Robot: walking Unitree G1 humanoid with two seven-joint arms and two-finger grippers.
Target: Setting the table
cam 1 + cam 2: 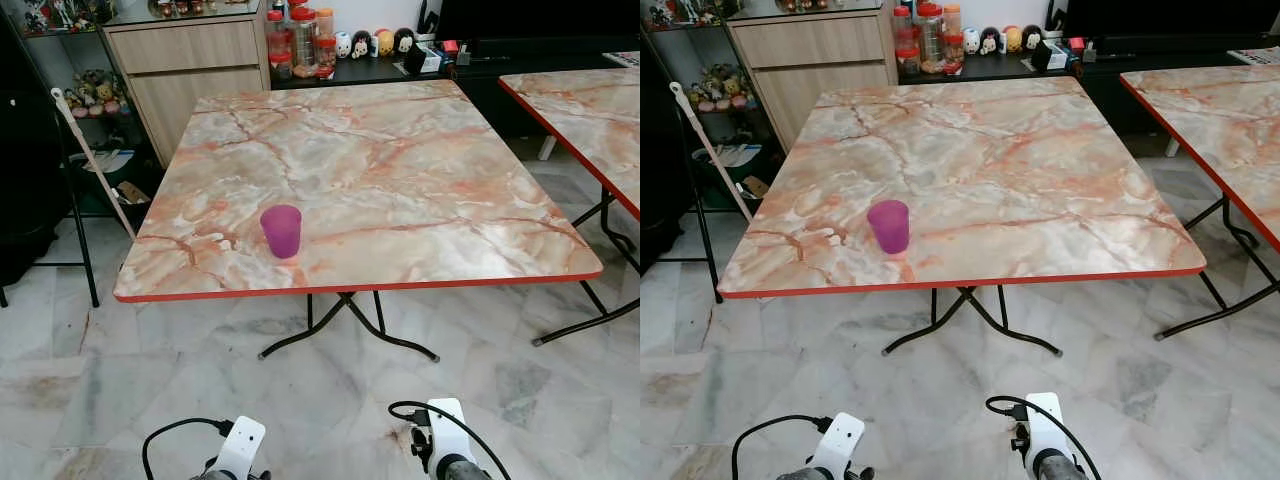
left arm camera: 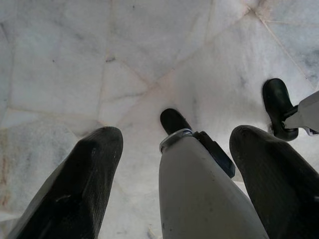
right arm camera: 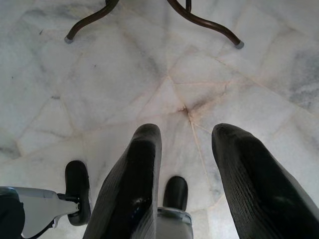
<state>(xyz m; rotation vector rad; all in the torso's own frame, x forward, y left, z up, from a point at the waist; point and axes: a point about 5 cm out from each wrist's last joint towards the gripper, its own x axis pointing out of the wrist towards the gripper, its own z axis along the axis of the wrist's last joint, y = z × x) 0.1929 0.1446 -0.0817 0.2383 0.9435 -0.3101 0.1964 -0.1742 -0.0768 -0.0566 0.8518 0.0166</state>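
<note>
A purple plastic cup (image 1: 281, 230) stands upright on the marble-patterned table (image 1: 420, 200), near its red front edge and toward the left. Both arms hang low in front of the table, their wrists at the bottom of the left eye view: left arm (image 1: 238, 450), right arm (image 1: 443, 440). In the left wrist view my left gripper (image 2: 174, 134) points down at the floor, open, with nothing held. My right gripper (image 3: 188, 132) also points down at the tiles, open and holding nothing. The cup is well ahead of and above both grippers.
A second marble table (image 1: 590, 110) stands at the right. Behind are a wooden cabinet (image 1: 190, 70), jars (image 1: 300, 40) and small figurines on a dark shelf. A stick (image 1: 95, 160) leans on a black rack at left. Curved table legs (image 1: 345, 325) rest on the marble floor.
</note>
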